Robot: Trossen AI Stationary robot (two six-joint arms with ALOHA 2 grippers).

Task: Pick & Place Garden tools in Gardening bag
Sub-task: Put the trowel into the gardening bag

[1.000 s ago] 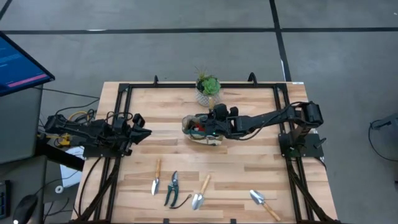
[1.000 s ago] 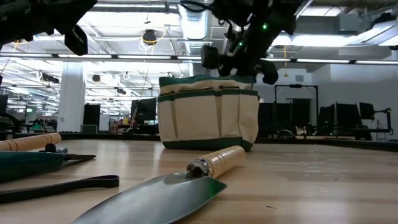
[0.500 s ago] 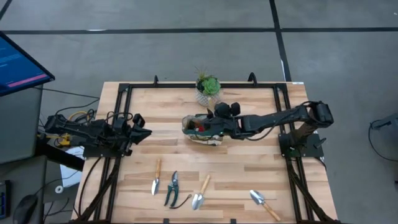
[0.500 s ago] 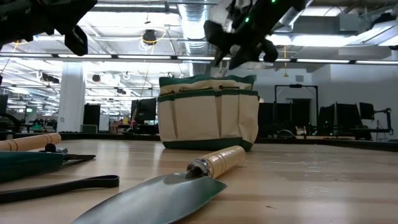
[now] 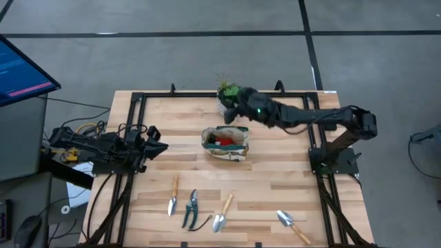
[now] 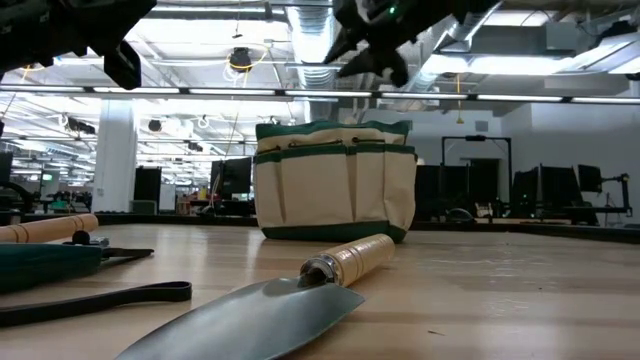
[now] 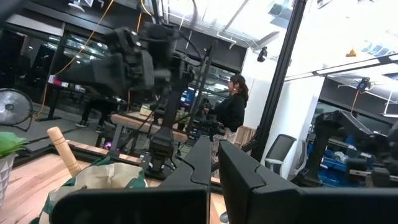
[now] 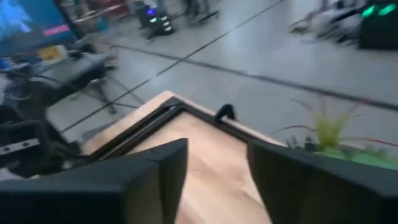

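Note:
The beige gardening bag [image 5: 225, 143] with green trim stands upright on its base at the table's middle. A red item [image 5: 220, 140] lies inside it, and a wooden handle [image 7: 62, 148] shows beyond it, by the plant pot. Garden tools lie flat near the front edge: a wooden-handled tool [image 5: 173, 197], the pruning shears [image 5: 191, 209] and two trowels [image 5: 222, 213] [image 5: 293, 226]. My right gripper [image 5: 229, 114] [image 8: 214, 180] hangs open and empty in the air just beyond the bag, high above it [image 6: 362, 50]. My left gripper [image 5: 157, 145] [image 7: 214, 171] waits shut at the table's left edge.
A white pot with a green plant [image 5: 231, 92] stands by the far edge, partly under my right arm. A black frame [image 5: 138, 103] runs around the tabletop. Bare wood [image 5: 275, 179] lies between the bag and the tools.
My right gripper has risen out of the bag's mouth and drawn toward the far edge, by the plant, tipping from pointing down to nearly level. The bag has stayed where it was.

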